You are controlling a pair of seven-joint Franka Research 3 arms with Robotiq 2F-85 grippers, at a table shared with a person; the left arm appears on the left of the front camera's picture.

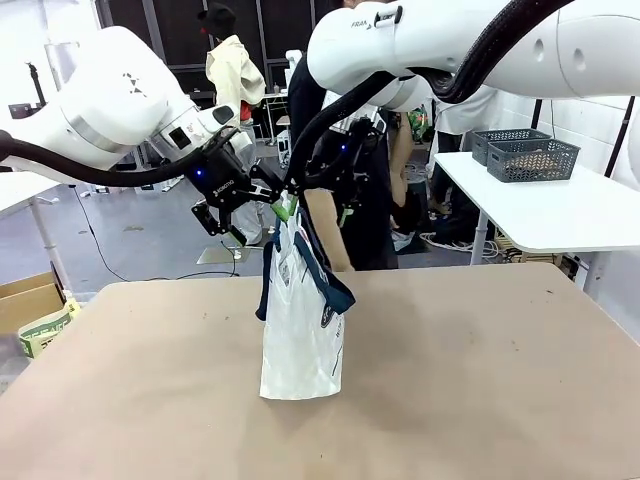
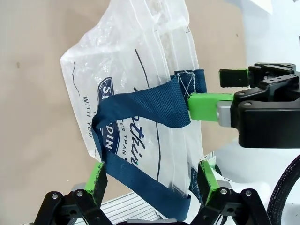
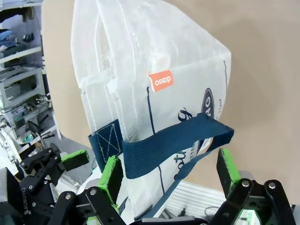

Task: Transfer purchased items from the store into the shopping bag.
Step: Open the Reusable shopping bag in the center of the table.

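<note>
Left wrist view, left gripper [image 2: 151,182] spread wide astride the shopping bag [image 2: 140,56] and its navy strap [image 2: 140,105], right gripper [image 2: 206,92] parted, one pad [image 2: 202,106] on the bag's rim, right wrist view, a strap between its wide fingers [image 3: 110,171], front view, bag upright on the table [image 1: 480,380].

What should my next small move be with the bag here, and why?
Probably close the left pincer on the navy strap running between its fingers. Both it and the right pincer stand open astride the bag, so nothing seems to grip it, and its top looks pressed flat. A hold on the strap would steady it before opening the mouth.
</note>
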